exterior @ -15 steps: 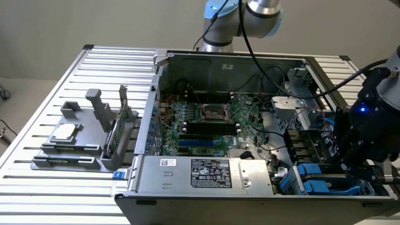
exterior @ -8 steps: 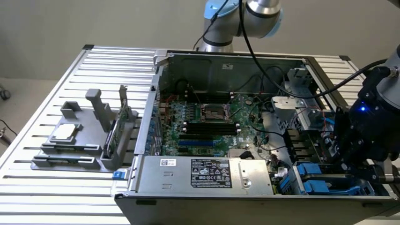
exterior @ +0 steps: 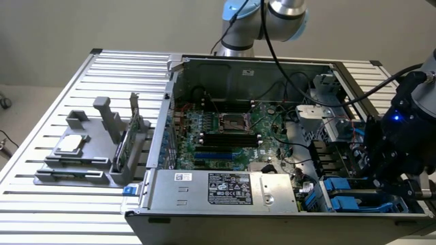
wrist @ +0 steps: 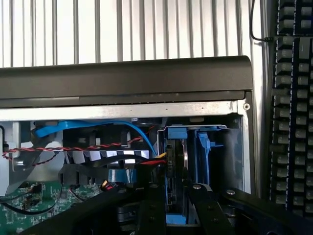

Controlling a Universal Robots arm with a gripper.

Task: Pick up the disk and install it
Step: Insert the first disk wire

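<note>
The disk stands edge-on in the drive bay at the case's corner, a grey metal body in a blue plastic bracket. My gripper straddles it from above, one black finger on each side, opening to let go of it. In the exterior view the gripper hangs low over the drive bay at the exterior view's right, by blue brackets. The disk's lower part is hidden behind the fingers.
The open computer case lies on a slatted metal table, with motherboard and power supply inside. Blue and red-black cables run beside the bay. A grey fixture holds a chip and green card. A keyboard lies beyond the case.
</note>
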